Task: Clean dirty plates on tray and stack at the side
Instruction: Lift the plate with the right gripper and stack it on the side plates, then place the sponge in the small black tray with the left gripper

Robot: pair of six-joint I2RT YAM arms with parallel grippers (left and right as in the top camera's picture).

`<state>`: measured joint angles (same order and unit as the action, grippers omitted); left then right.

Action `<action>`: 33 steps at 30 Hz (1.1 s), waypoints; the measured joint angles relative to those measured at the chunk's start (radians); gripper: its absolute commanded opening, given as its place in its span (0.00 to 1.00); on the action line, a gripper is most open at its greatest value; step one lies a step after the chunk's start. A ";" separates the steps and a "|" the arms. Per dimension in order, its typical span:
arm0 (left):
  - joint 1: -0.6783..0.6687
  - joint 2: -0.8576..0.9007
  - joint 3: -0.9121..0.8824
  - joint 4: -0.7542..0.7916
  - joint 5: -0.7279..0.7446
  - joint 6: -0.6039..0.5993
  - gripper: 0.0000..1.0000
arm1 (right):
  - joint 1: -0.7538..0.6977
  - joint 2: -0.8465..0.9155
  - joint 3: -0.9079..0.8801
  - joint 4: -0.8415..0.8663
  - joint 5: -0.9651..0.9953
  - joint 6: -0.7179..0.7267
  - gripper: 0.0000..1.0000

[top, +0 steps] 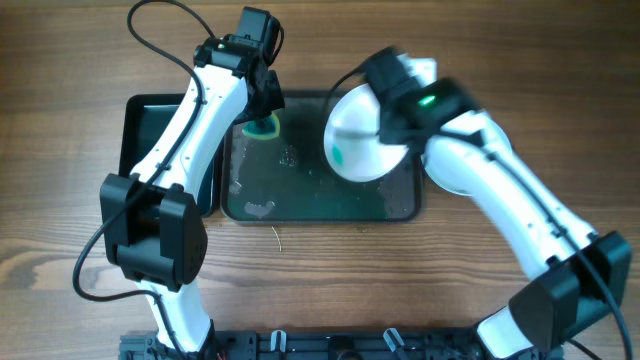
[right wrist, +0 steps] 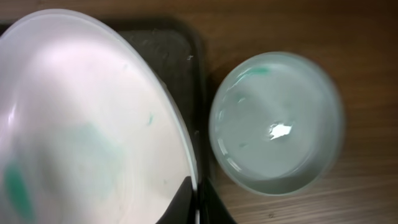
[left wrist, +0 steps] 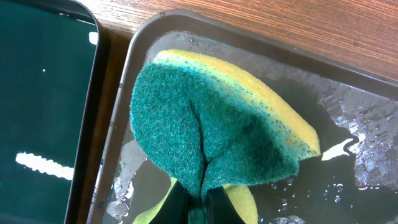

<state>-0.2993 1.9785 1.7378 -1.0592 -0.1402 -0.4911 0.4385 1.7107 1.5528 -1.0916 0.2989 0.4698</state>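
Left tool (left wrist: 198, 202) is pressed tight on a yellow-and-green sponge (left wrist: 211, 130). The sponge is folded so the green scouring face bulges outward. We judge this a sensible grip, since it offers the rough side to whatever it meets. The sponge hangs over the upper left corner of the tray (left wrist: 127, 87), close above the wet floor; we cannot tell whether it touches. Water film and droplets (left wrist: 367, 143) lie across the tray. The black tub (top: 150, 120) sits just beside the tray on the left (likely rinse water inside, though we only see a dark glossy surface).

Right tool (right wrist: 196, 199) pinches the rim of a white plate (right wrist: 81, 112), one finger either side of the lip. The plate is lifted and tilted over the tray's right half. A teal smear (right wrist: 15, 186) shows low on its inner face, with a fainter wash near the middle. We read the tilt as part of carrying the plate across to the stack.

A pale blue plate (right wrist: 277, 121) rests flat on the tabletop (top: 400, 270), just off the tray's right edge. It is wet, with a thin teal trace at its far rim. We take this spot for the stacking place. The third plate is not found in any view.

Sponge and white plate stand apart. By our judgement the scrub on this one is already over.
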 measured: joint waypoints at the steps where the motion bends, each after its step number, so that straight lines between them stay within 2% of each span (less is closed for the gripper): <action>1: 0.000 0.000 0.000 -0.001 0.000 0.000 0.04 | -0.062 0.000 0.000 0.003 -0.081 -0.028 0.04; 4: 0.000 0.000 0.000 -0.003 0.000 0.000 0.04 | -0.282 0.000 0.000 -0.019 -0.259 -0.108 0.04; 10: 0.000 0.000 0.000 -0.004 0.000 0.000 0.04 | -0.652 -0.004 -0.135 0.041 -0.348 -0.199 0.04; 13: 0.000 0.000 0.000 -0.003 0.000 0.000 0.04 | -0.738 -0.004 -0.252 0.146 -0.351 -0.212 0.04; 17: 0.000 0.000 0.000 -0.004 0.000 0.002 0.04 | -0.753 -0.004 -0.368 0.245 -0.347 -0.214 0.05; 18: 0.000 0.000 0.000 -0.004 0.001 0.008 0.04 | -0.753 -0.004 -0.380 0.246 -0.346 -0.213 0.08; 19: 0.000 0.000 0.000 -0.004 0.001 0.013 0.04 | -0.753 -0.004 -0.384 0.245 -0.346 -0.213 0.34; 20: 0.000 0.000 0.000 -0.015 0.005 0.023 0.04 | -0.753 -0.004 -0.386 0.242 -0.348 -0.213 0.42; 24: 0.001 -0.012 0.026 -0.115 0.011 0.058 0.04 | -0.744 -0.005 -0.383 0.189 -0.448 -0.277 0.63; 27: 0.022 -0.087 0.068 -0.208 0.014 0.099 0.04 | -0.709 -0.005 -0.313 0.096 -0.494 -0.319 0.67; 29: 0.056 -0.164 0.079 -0.270 0.015 0.124 0.04 | -0.673 -0.006 -0.233 0.053 -0.510 -0.338 0.73; 31: 0.127 -0.253 0.097 -0.344 0.014 0.168 0.04 | -0.612 -0.009 -0.149 0.043 -0.541 -0.349 0.75; 33: 0.179 -0.265 0.099 -0.369 0.015 0.216 0.04 | -0.568 -0.010 -0.131 0.051 -0.560 -0.353 0.75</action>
<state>-0.1200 1.7134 1.8370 -1.4281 -0.1253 -0.2752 -0.1295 1.7008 1.4220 -1.0401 -0.2615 0.1165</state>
